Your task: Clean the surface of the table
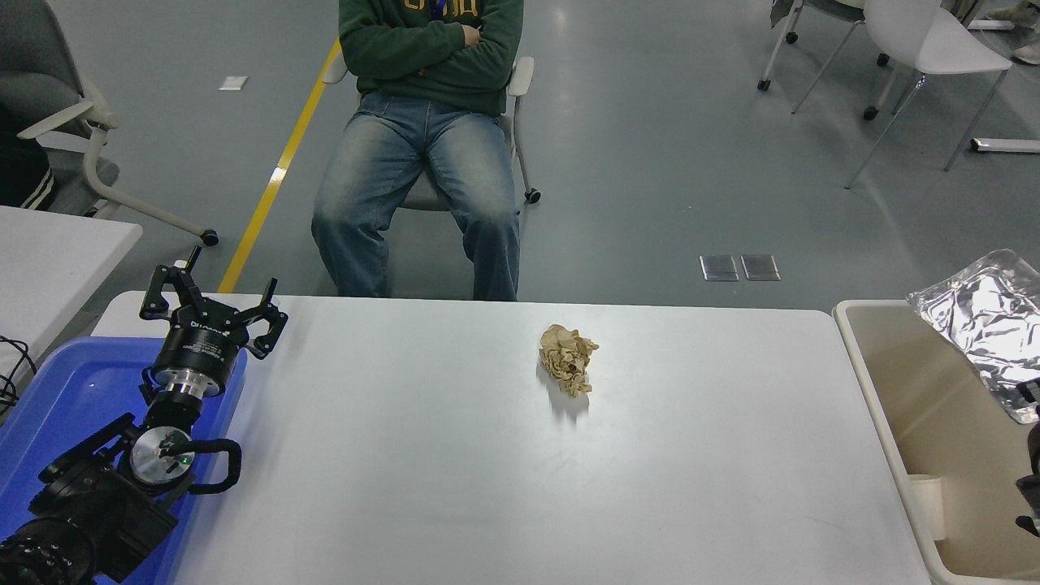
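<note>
The left arm (97, 496) lies at the near left, reaching toward the far side with its silver wrist ring showing. Its left gripper (213, 313) points away from the camera, fingers spread wide with nothing between them. Of the right arm (1030, 463) only a small black piece shows at the right edge; the state of its gripper cannot be made out.
</note>
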Robot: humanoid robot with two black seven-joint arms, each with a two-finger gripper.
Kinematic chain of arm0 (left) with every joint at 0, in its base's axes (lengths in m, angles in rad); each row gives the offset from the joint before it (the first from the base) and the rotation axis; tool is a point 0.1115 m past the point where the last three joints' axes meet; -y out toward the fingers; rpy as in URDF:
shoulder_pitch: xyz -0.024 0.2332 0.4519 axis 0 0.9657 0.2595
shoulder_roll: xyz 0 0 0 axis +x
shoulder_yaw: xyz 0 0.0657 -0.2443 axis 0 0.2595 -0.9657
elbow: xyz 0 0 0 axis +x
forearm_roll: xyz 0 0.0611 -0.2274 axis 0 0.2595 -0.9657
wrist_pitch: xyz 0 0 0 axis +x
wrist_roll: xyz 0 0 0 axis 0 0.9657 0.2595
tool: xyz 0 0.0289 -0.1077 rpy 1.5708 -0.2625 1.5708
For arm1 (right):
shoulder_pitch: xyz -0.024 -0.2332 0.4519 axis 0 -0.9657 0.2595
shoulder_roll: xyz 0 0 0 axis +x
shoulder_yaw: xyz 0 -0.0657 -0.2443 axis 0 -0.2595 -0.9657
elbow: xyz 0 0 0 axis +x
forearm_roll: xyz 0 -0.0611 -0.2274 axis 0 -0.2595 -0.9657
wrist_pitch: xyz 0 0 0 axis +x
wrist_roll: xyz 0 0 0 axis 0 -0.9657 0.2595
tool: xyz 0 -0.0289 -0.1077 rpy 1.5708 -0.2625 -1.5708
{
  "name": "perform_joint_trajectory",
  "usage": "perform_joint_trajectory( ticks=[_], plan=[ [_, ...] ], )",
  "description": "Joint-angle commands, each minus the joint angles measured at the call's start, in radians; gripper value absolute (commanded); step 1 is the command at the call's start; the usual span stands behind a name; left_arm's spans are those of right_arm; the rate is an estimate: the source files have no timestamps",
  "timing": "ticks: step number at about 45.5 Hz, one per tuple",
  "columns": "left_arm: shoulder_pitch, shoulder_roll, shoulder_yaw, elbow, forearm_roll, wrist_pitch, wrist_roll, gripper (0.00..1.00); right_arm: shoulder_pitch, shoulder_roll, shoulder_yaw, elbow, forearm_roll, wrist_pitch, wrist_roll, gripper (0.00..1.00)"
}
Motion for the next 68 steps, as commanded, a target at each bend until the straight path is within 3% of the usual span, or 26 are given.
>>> perform_joint_trajectory(
  ticks=[1,24,32,43,68],
  plan=[
    [0.0,0.0,0.0,0.0,0.0,0.0,-0.001,1.0,0.004,0.006,0.038,0.005,0.011,-0.018,-0.002,1.0],
    [0.0,0.0,0.0,0.0,0.0,0.0,0.0,1.0,0.058,-0.002,0.039,0.063,0.013,0.0,-0.002,1.0],
    [0.0,0.0,0.0,0.0,0.0,0.0,0.0,1.0,0.092,-0.043,0.151,0.198,0.014,0.019,-0.002,1.0],
    [0.0,0.0,0.0,0.0,0.0,0.0,0.0,1.0,0.121,-0.137,0.422,0.396,0.014,0.138,-0.004,1.0],
    [0.0,0.0,0.0,0.0,0.0,0.0,0.0,1.0,0.13,-0.197,0.574,0.836,0.013,0.296,0.011,1.0]
  ],
)
